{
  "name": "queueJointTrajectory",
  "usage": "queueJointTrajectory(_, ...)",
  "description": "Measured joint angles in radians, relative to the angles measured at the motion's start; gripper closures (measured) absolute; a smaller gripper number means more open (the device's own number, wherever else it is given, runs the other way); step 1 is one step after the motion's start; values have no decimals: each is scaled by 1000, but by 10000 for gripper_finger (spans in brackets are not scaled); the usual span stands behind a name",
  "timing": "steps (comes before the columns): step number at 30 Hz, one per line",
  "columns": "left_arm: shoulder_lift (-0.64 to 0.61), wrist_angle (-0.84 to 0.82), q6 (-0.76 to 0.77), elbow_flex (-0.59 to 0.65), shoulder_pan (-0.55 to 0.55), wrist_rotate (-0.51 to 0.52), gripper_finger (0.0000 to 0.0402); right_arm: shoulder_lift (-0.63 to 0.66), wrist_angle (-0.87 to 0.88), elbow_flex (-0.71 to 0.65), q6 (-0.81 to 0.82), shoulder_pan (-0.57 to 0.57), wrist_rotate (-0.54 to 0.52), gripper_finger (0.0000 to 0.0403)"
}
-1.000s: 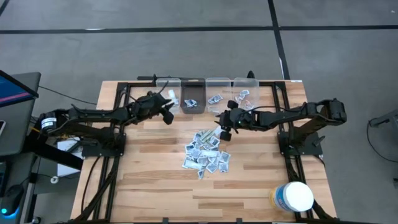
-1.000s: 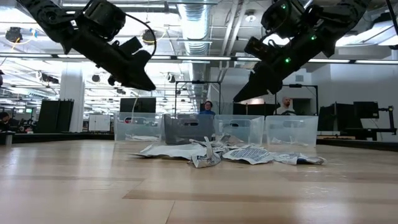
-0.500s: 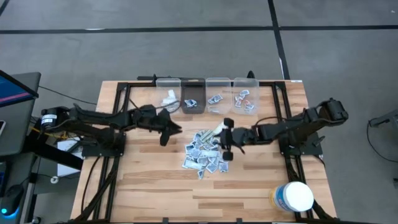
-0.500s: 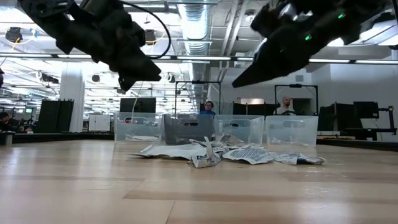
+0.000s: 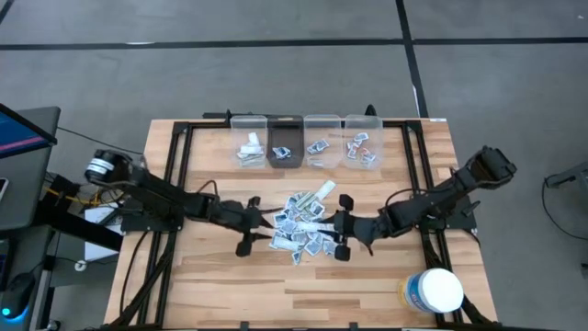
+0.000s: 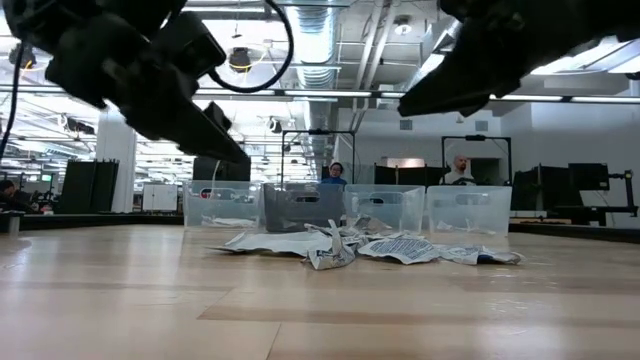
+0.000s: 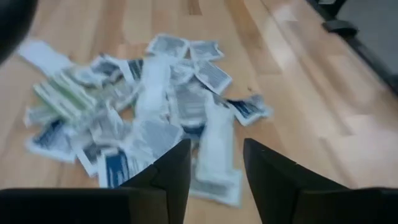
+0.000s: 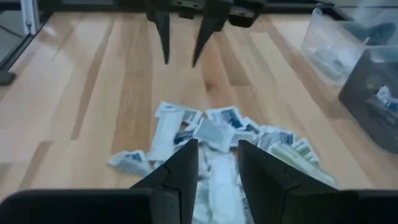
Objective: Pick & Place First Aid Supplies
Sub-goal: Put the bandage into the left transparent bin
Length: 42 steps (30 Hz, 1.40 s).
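Note:
The first aid supplies (image 5: 303,225) lie in a loose pile of small white packets, some printed blue, at the middle of the wooden table; the pile also shows in the low view (image 6: 360,245). My left gripper (image 5: 262,223) hovers just left of the pile, open, pointing at it (image 7: 216,155). My right gripper (image 5: 333,228) hovers just right of the pile, open, facing the left one (image 8: 217,155). Neither has anything between its fingers. Both hang above the table (image 6: 240,155) (image 6: 410,105).
Several clear bins (image 5: 303,147) stand in a row at the far edge, each with a few packets inside. A large white round tub (image 5: 434,290) stands at the near right corner. Bare wood lies near and to either side of the pile. People show in the room beyond.
Both grippers have come away from the far bins toward the near edge. The left one has swung to the pile's left side and sunk a little; the right one has swung to the pile's right side. The pile has not moved.

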State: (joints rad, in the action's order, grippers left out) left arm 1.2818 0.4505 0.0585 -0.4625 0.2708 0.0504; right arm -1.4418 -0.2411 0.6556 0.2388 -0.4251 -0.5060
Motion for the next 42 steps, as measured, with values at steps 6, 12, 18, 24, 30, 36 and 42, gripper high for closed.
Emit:
queueJointTrajectory(6,142,107,-34,0,18,53,251,0,46,0,61,-28,-1,296)
queueJointTrajectory(12,240,141,12,0,18,54,256,0,61,0,77,-34,-5,296)
queueJointTrajectory(18,260,180,36,0,18,54,256,0,61,0,77,-33,-17,296)
queueJointTrajectory(24,260,179,61,0,3,53,256,0,61,0,77,-32,-19,296)
queueJointTrajectory(30,266,183,90,0,-20,54,257,0,61,0,76,-32,-19,296)
queueJointTrajectory(36,297,194,148,0,-17,31,257,0,62,0,76,-32,-19,296)
queueJointTrajectory(42,331,237,189,0,-17,2,257,0,65,0,76,-32,-19,296)
